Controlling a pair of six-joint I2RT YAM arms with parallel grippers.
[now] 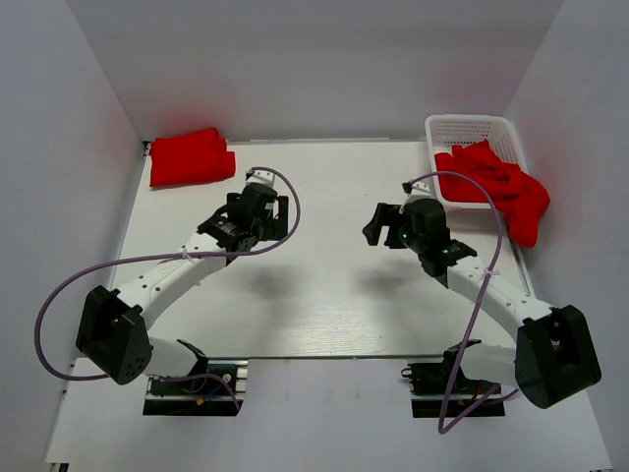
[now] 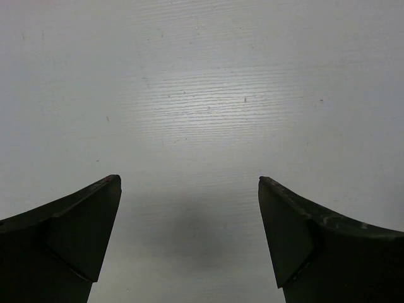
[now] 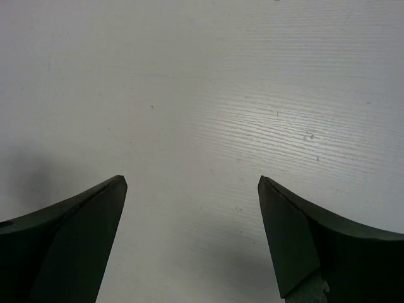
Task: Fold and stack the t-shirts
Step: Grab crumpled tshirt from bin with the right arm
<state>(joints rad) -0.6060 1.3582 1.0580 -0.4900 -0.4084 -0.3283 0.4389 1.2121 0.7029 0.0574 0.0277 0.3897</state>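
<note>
Currently well apart, cloth and fingers. Left gripper (image 1: 273,220) over the white table (image 1: 324,295), fingers (image 2: 82,227) spread wide and released, only tabletop between them in the left wrist view. Folded red t-shirt (image 1: 192,157) beyond it, at the far left corner. Right gripper (image 1: 377,225) likewise parted and gripping no cloth, above the table's middle. Heap of crumpled red t-shirts (image 1: 496,187) to its far right, spilling out of the white basket (image 1: 470,126) at the far right corner and draped over its near rim.

Maybe two shirt piles (image 1: 192,157) (image 1: 496,187), one basket (image 1: 467,128)
</note>
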